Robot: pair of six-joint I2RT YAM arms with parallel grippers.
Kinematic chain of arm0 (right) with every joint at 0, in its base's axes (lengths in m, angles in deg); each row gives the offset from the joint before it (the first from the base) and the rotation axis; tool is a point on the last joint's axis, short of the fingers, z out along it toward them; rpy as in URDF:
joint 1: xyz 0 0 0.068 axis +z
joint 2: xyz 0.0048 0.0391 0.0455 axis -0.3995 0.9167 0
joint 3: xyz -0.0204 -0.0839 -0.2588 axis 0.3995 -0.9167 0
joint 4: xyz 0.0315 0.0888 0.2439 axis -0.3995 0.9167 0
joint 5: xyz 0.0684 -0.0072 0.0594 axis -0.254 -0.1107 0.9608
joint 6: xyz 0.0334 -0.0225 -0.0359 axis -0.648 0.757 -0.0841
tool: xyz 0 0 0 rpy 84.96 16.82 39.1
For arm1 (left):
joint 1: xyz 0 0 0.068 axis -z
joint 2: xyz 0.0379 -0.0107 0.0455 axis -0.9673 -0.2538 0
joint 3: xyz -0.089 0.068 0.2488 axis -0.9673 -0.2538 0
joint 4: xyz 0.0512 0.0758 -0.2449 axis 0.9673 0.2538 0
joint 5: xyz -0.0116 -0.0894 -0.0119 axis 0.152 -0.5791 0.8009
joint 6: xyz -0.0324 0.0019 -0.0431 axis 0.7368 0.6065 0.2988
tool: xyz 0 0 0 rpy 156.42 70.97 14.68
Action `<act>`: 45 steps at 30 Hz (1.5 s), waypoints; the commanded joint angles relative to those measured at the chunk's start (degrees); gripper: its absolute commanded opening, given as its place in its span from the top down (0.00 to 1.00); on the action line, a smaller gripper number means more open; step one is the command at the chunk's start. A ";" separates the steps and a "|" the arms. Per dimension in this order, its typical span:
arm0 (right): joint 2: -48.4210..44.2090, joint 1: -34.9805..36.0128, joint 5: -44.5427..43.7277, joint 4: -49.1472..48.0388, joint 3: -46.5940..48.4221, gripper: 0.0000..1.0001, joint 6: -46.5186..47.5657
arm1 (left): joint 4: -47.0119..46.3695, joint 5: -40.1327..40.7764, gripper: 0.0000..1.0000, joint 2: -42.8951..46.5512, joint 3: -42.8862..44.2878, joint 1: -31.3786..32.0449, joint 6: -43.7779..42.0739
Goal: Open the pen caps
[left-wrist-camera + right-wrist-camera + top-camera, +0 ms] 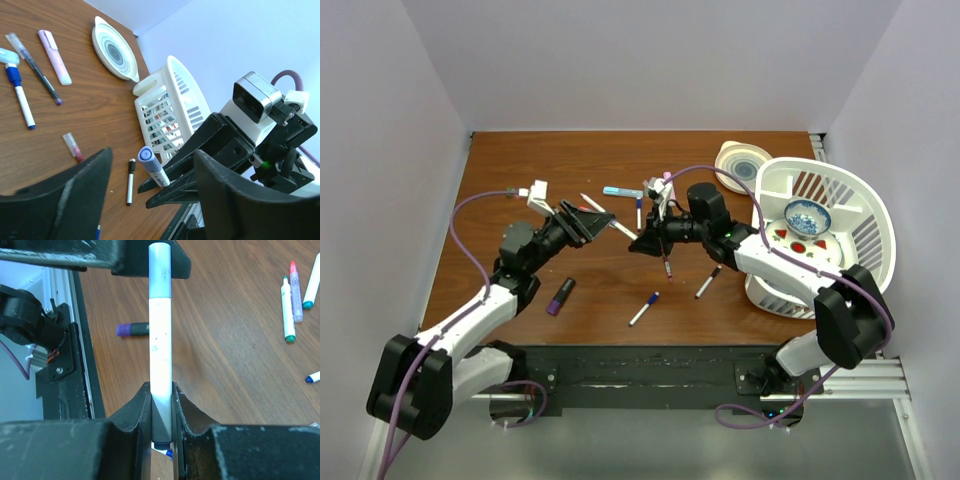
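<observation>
My right pincer [161, 391] is clamped on one white pen [161, 345], gripping its dark end. The pen's pale blue cap [160, 270] points away, into my left pincer [152, 156], whose two fingers [65, 200] stand apart on either side of the cap. I cannot tell whether they touch it.

On the tabletop [225, 340] the right wrist camera shows six more pens: one purple-capped marker [132, 329], two green-tipped pens [286, 310], one red-tipped [295, 280] and two blue-tipped [313, 376]. Farther right stands one white basket [865, 200] holding one blue bowl [807, 215], with one round lid [745, 163] beside it.
</observation>
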State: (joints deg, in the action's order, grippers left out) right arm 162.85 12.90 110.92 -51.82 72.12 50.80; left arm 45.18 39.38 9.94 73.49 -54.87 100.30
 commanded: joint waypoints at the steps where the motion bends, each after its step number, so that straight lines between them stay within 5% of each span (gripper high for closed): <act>1: 0.63 0.12 1.05 -3.32 0.19 1.00 -2.00 | -6.90 -1.20 0.35 -2.50 1.25 1.11 0.70; 9: 0.90 0.38 0.52 -3.14 0.19 1.00 -1.74 | -4.63 0.47 0.55 -5.58 3.88 2.95 -1.58; 23: 1.95 1.08 0.00 -2.44 0.46 1.00 -0.86 | -3.21 1.00 0.70 -6.20 6.52 3.30 -3.87; 25: 2.30 1.00 -0.01 -2.44 0.54 1.00 -0.77 | -3.21 1.17 0.78 -6.37 6.78 3.31 -3.87; 27: 2.48 1.17 0.08 -2.35 0.54 1.00 -0.77 | -2.69 1.61 0.97 -6.46 7.22 3.22 -3.96; 31: 3.01 1.52 1.22 -1.74 0.72 1.00 0.45 | 0.56 6.34 1.00 -4.71 8.81 1.99 -3.96; 38: 5.46 3.72 3.42 -1.21 0.98 1.00 1.34 | 4.17 9.53 1.00 -0.13 8.72 -15.31 3.93; 45: 7.05 5.04 2.55 0.72 2.21 1.00 3.36 | 0.91 3.20 1.00 -2.59 6.08 -28.50 9.06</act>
State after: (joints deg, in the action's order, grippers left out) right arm 169.85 17.40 111.99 -53.81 74.08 52.06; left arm 50.20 42.09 8.17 79.13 -79.37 106.90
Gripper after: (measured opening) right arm 0.179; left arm 0.183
